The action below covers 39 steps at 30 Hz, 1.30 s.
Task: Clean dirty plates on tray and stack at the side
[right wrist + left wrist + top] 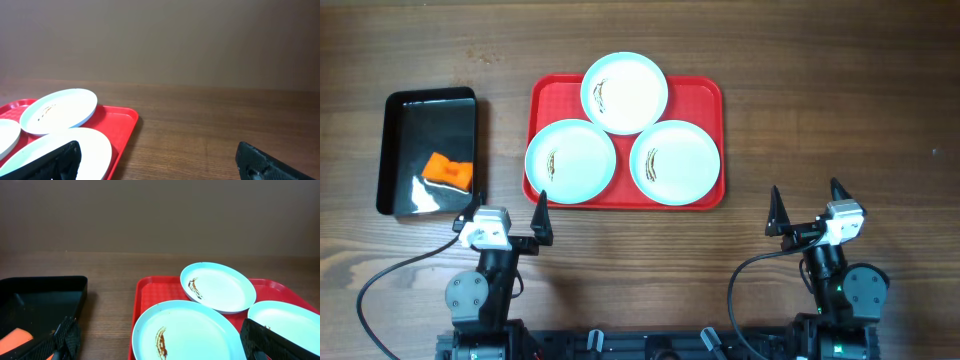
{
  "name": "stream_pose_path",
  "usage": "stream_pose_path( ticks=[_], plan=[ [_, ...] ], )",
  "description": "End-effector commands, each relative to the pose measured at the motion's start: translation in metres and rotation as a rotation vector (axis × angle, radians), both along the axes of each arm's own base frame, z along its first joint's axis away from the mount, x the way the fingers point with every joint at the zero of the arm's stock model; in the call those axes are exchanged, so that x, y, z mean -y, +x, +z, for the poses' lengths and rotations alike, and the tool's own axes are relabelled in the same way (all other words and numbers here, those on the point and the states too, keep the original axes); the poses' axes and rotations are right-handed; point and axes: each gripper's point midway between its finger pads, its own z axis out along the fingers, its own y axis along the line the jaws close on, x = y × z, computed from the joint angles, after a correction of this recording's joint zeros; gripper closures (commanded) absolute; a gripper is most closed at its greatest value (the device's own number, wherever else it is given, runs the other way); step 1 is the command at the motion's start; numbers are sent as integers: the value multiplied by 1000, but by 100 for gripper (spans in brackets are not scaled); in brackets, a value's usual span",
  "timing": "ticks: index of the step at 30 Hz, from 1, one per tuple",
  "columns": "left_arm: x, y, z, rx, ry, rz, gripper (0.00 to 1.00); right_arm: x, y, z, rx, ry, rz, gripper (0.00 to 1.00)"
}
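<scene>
A red tray [705, 95] lies at the table's middle and bears three white plates, each with a brown smear. One plate [625, 92] is at the back, one [570, 160] at front left, one [675, 162] at front right. My left gripper [507, 205] stands open just in front of the tray's left corner. In the left wrist view the gripper [162, 345] faces the front-left plate [200, 330], and nothing is between its fingers [67, 337]. My right gripper [806, 190] stands open over bare wood, right of the tray. Its wrist view shows the gripper [160, 162] beside the tray's edge [122, 120].
A glossy black tray [410, 130] sits at the left with an orange thing [448, 171] in it, close to my left gripper. Bare wooden table spreads right of the red tray and along the front. Cables trail from both grippers.
</scene>
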Motion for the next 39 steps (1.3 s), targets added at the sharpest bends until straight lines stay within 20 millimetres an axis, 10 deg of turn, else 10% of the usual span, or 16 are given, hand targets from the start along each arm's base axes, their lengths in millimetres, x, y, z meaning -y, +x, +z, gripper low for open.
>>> stream_pose_path(
  ticks=[1, 19, 24, 30, 39],
  plan=[
    [0, 0, -1, 0, 20, 2, 0, -1, 0, 1, 9, -18, 8, 0],
    [3, 0, 2, 11, 2, -14, 0, -1, 0, 1, 9, -18, 8, 0],
    [89, -34, 10, -72, -311, -540, 0, -1, 0, 1, 9, -18, 7, 0],
    [118, -62, 16, -167, -462, -761, 0, -1, 0, 1, 9, -17, 8, 0],
    [116, -91, 121, 280, -406, -872, 0, -1, 0, 1, 10, -18, 8, 0]
  ],
)
